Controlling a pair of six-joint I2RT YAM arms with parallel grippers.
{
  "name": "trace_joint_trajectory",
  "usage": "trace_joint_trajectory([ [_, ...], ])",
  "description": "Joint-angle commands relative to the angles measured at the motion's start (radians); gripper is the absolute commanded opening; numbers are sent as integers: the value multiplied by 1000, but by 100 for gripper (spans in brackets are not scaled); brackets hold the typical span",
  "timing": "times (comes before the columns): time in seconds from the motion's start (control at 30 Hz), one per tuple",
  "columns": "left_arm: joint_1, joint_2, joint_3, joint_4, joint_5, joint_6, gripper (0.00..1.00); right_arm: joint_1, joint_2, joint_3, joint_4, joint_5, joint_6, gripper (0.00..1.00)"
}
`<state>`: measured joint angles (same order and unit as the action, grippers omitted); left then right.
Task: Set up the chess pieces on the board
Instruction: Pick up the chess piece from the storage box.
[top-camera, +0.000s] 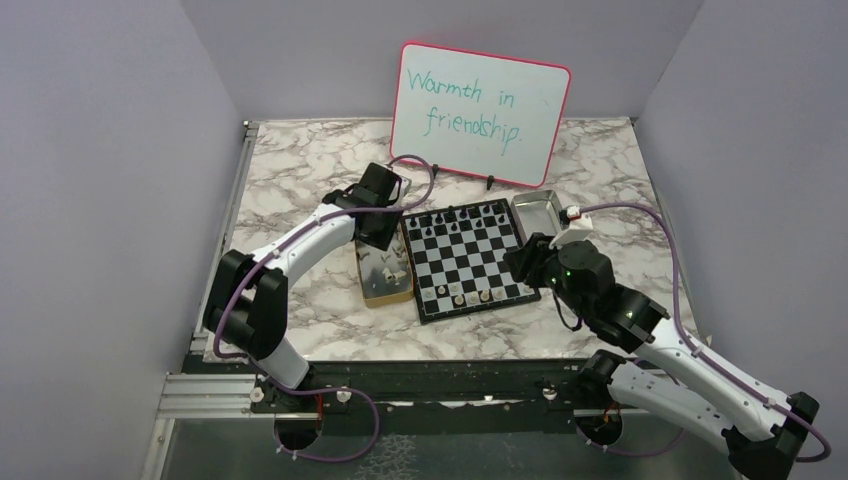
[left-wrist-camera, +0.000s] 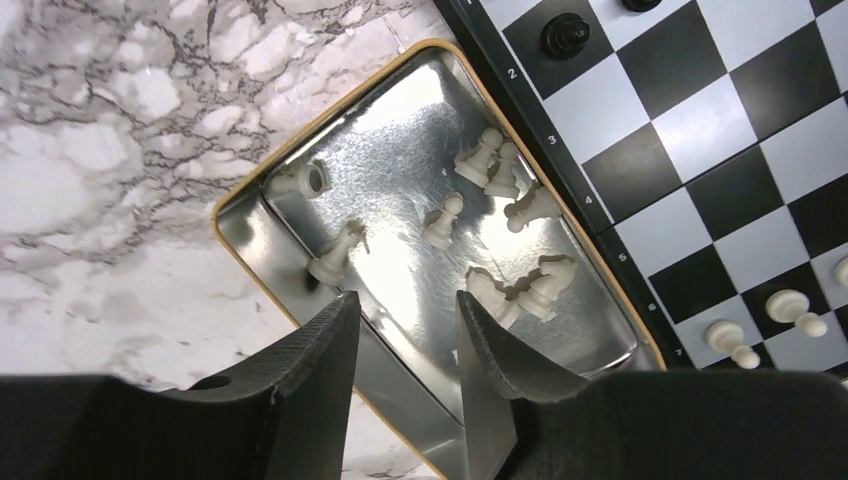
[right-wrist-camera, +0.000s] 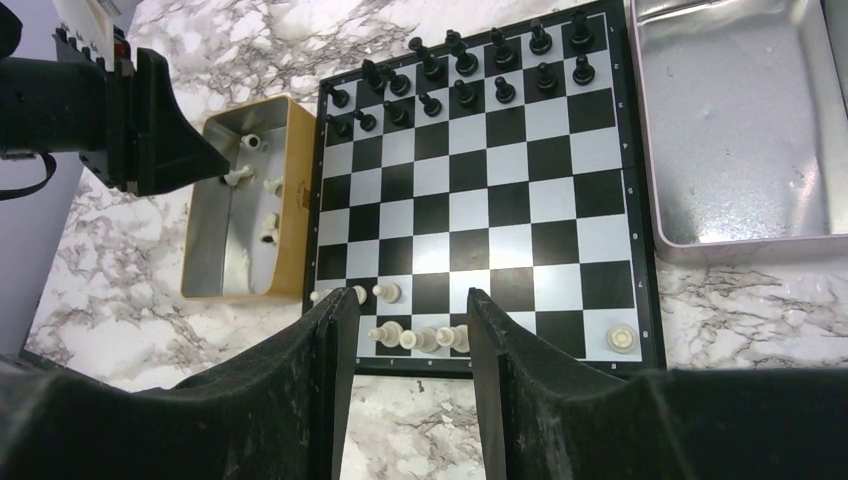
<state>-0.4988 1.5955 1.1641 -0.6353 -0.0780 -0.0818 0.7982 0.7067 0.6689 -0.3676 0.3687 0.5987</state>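
The board (top-camera: 468, 262) lies mid-table. Black chess pieces (right-wrist-camera: 460, 70) fill its two far rows. A few cream ones (right-wrist-camera: 415, 338) stand in the near rows, and a lone cream piece (right-wrist-camera: 622, 338) sits at the near right corner. Several more cream pieces (left-wrist-camera: 500, 170) lie loose in the tan box (left-wrist-camera: 390, 140) left of the board. My left gripper (left-wrist-camera: 405, 297) hovers over that box, open, with nothing between its fingers. Over the board's right side my right gripper (right-wrist-camera: 410, 295) is also open and empty.
A silver tray (top-camera: 538, 212) sits empty at the board's far right corner. A pink-framed whiteboard (top-camera: 480, 98) stands behind the board. The tan box (top-camera: 385, 278) touches the board's left edge. Marble tabletop (top-camera: 300, 170) surrounds everything, with grey walls on both sides.
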Motion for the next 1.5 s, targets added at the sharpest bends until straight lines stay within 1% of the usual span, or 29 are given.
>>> trace_joint_trajectory([
  [0.0,5,-13,21,-52,29,267,44,-2,-17,34,-1,1,-42,49],
  [0.07,7,-34,1,-44,9,325,46,-3,-24,38,-2,7,-51,49],
  [0.13,15,-46,-18,-23,-23,368,44,-3,-24,44,-1,6,-56,49],
  [0.2,25,-50,-33,-10,14,434,43,-2,-24,58,-8,-5,-59,49],
  [0.27,29,-54,-48,-8,88,548,39,-3,-23,75,-21,-16,-64,49],
  [0.37,42,-27,-33,-6,113,624,28,-2,-34,93,-33,-24,-76,49],
  [0.5,54,30,-14,-17,94,697,27,-2,-60,104,-34,-19,-94,49],
  [0.6,54,55,-10,-35,88,714,27,-3,-76,117,-49,-13,-106,49],
  [0.73,54,80,-24,-35,19,730,27,-3,-99,121,-73,6,-107,49],
  [0.8,54,86,-18,-32,29,733,27,-3,-112,117,-76,11,-106,49],
  [0.9,54,104,-3,-30,37,736,30,-3,-128,108,-81,22,-106,49],
  [1.1,54,145,12,-53,53,749,30,-3,-140,106,-76,38,-107,49],
  [1.33,54,175,17,-59,10,757,29,-3,-136,119,-89,50,-126,49],
  [1.47,53,182,21,-64,14,752,29,-2,-149,118,-94,60,-128,49],
])
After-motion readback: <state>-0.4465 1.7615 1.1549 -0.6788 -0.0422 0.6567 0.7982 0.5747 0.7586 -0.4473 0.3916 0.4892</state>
